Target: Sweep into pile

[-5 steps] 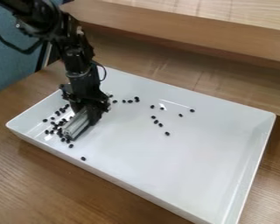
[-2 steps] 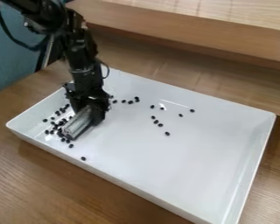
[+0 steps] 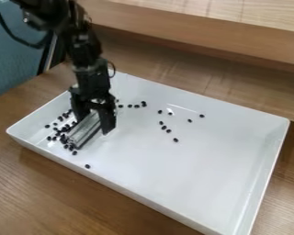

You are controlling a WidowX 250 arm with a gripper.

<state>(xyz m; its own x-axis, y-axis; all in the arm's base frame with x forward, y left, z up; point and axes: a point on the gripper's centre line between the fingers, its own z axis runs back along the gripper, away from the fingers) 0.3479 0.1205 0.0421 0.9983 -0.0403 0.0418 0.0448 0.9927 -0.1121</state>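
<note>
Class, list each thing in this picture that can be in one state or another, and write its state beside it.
Tray: right way up, flat on the table, holding beans.
Beans: loose; many crowded near the tray's left corner, others scattered, not in one pile.
Grey block: lying in the tray, its near end among the crowded beans.
Gripper: open, fingers apart around the block.

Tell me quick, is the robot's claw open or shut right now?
Claw: open, with its fingers apart on either side of the grey block; whether they touch it, I can't tell.
</note>
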